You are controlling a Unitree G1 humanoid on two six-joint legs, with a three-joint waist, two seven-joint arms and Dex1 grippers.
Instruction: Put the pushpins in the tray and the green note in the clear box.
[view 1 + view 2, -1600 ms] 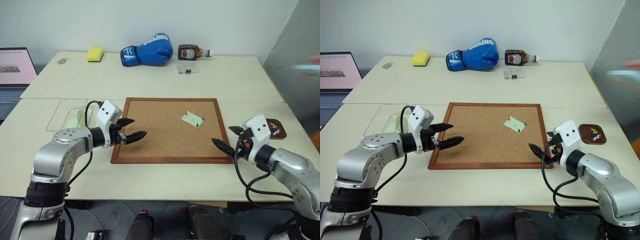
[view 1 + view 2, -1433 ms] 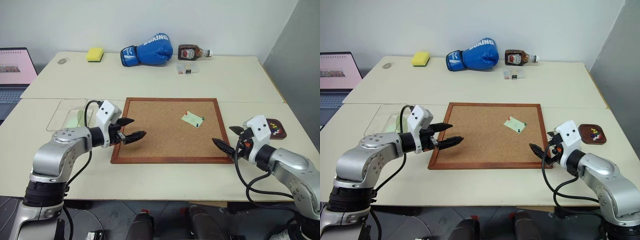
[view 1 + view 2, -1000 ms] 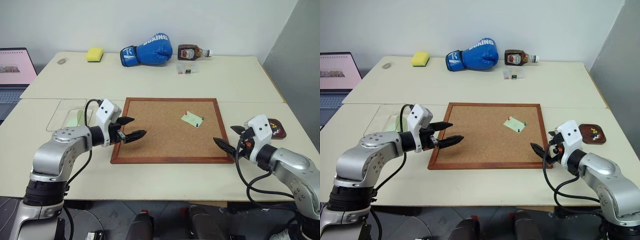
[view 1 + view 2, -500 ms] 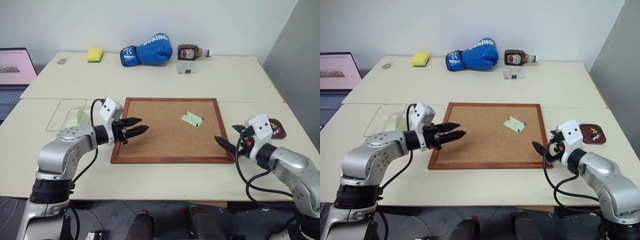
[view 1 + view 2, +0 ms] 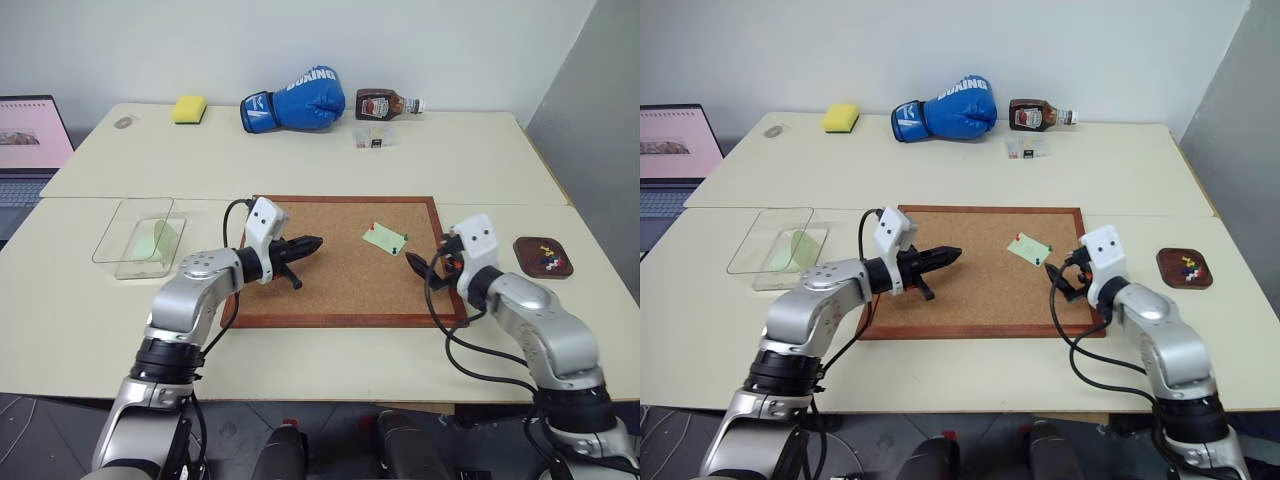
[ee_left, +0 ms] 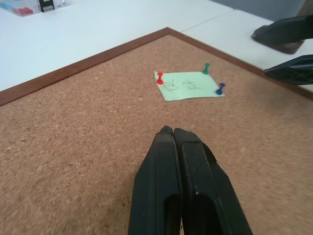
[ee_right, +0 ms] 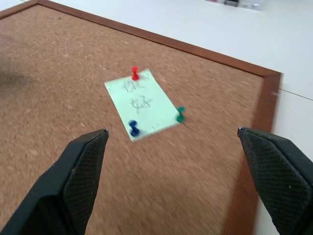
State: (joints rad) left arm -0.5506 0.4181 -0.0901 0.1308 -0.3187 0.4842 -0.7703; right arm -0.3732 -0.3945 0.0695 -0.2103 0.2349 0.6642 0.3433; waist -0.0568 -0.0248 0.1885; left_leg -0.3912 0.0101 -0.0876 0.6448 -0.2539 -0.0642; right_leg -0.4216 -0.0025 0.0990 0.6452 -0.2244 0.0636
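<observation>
Progress, as you see it: green note [image 5: 385, 238] pinned near cork board's [image 5: 330, 300] right edge by three pushpins [image 7: 134, 73]; some pins already in tray [image 5: 543, 257]. Left gripper [image 5: 308, 244] closed, empty; right gripper [image 7: 176, 181] spread wide. Clear box [image 5: 140, 232] awaits this note.

We can read white capitals spelling "BOXING" along the back of the blue glove [image 5: 295, 98], which lies at the far edge of the surface at about twelve o'clock from the cork board [image 5: 340, 262]. The green note [image 6: 189, 85] pinned to that board bears dark handwritten scribbles, but we cannot make them out. The label on the brown bottle [image 5: 385, 103], just at three o'clock of the glove, is too small to read
</observation>
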